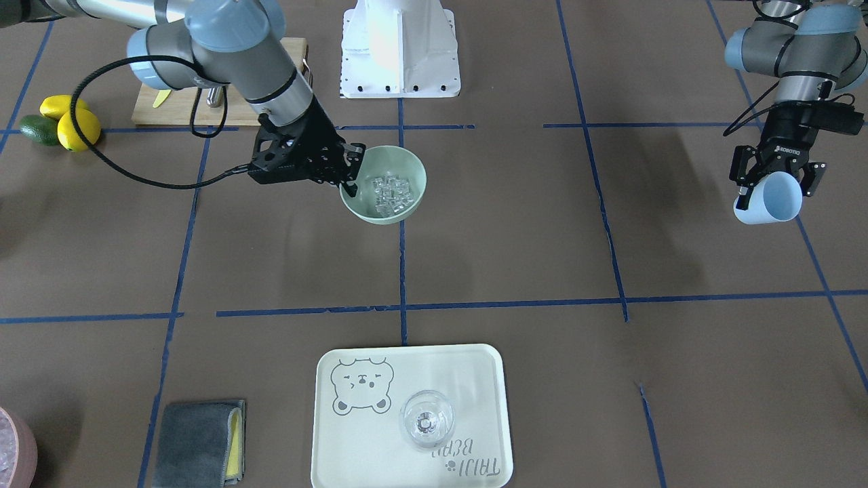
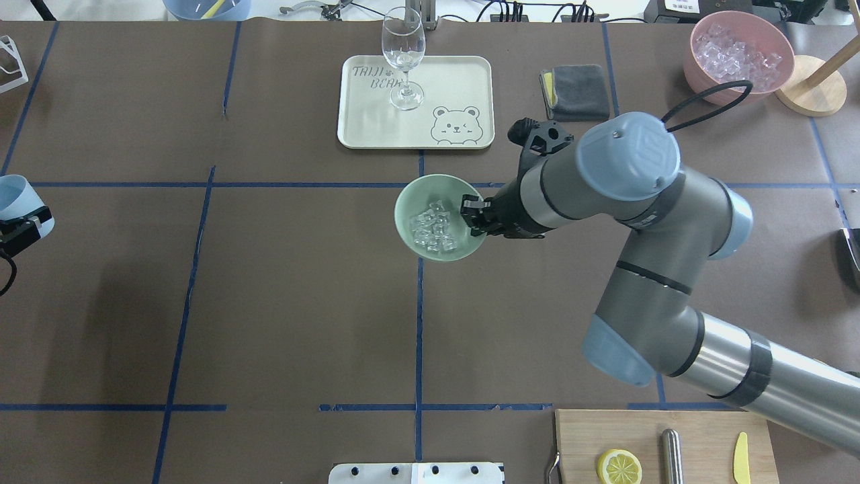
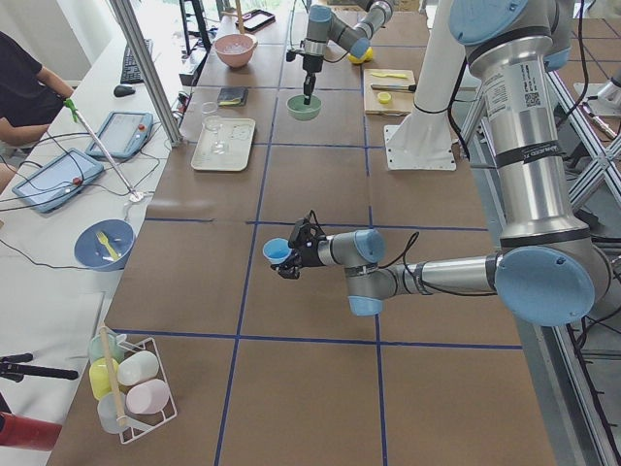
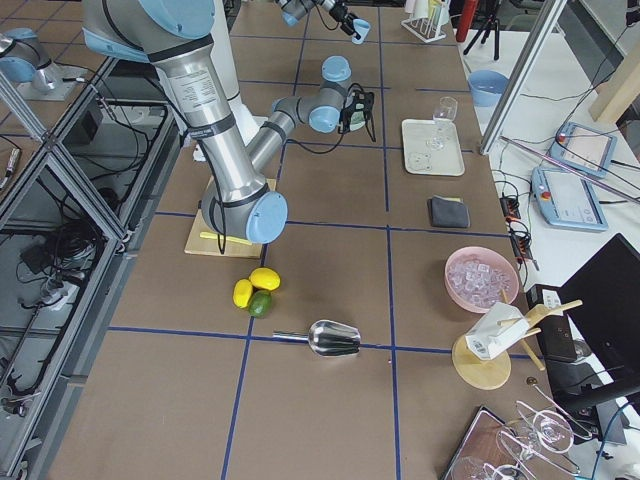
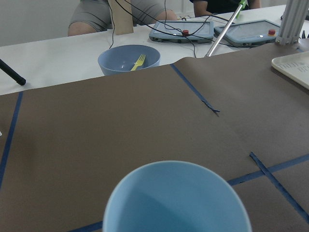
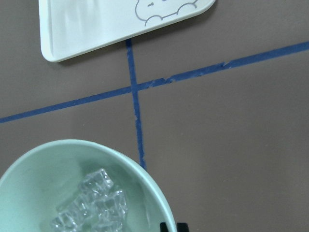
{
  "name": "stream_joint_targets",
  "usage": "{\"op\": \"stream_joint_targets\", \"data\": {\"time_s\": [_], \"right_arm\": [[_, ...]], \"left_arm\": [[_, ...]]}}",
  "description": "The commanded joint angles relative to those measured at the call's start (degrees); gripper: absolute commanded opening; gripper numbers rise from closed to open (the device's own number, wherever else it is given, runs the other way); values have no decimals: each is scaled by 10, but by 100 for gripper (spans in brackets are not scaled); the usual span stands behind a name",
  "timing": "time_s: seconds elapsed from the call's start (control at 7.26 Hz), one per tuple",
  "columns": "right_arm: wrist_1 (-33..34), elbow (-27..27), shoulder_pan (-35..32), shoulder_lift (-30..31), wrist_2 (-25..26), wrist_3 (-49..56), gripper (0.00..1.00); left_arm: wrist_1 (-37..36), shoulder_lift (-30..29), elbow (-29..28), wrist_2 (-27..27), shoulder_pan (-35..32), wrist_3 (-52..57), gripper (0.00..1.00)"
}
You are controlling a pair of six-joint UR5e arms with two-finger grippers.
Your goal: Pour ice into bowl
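Well, glassy ice (image 1: 391, 192) piles inside the mint bowl (image 1: 415, 165); right pincer (image 1: 352, 173) clamps its rim, left pincer (image 1: 776, 194) a cup (image 1: 763, 210).

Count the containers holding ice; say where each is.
2. The mint-green bowl, gripped at its rim by the right claw, in the middle of the table; the pink bowl at its far right corner.

A stemmed glass (image 1: 426, 420) stands on the bear-print tray (image 1: 475, 379), a grey, perhaps yellow-lined, cloth (image 1: 193, 444) nearby.
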State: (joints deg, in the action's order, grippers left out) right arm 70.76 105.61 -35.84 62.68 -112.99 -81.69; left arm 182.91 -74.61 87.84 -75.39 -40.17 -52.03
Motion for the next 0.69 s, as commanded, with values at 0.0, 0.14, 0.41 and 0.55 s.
{"op": "stream_joint_targets", "data": {"time_s": [0.0,0.14,0.41,0.55], "right_arm": [[-1,28,-65,66,-59,75,0],[-2,37,-84,94,-74,115,0],[-7,39,-100,125,-80,151,0],[-7,41,-103,135,-80,159,0]], "left_arm": [[0,-2,-18,172,137,-100,0],[-4,-7,-28,219,170,-108,0],[-5,-25,-56,264,189,-108,0],[-47,-45,-68,290,193,-108,0]]}}
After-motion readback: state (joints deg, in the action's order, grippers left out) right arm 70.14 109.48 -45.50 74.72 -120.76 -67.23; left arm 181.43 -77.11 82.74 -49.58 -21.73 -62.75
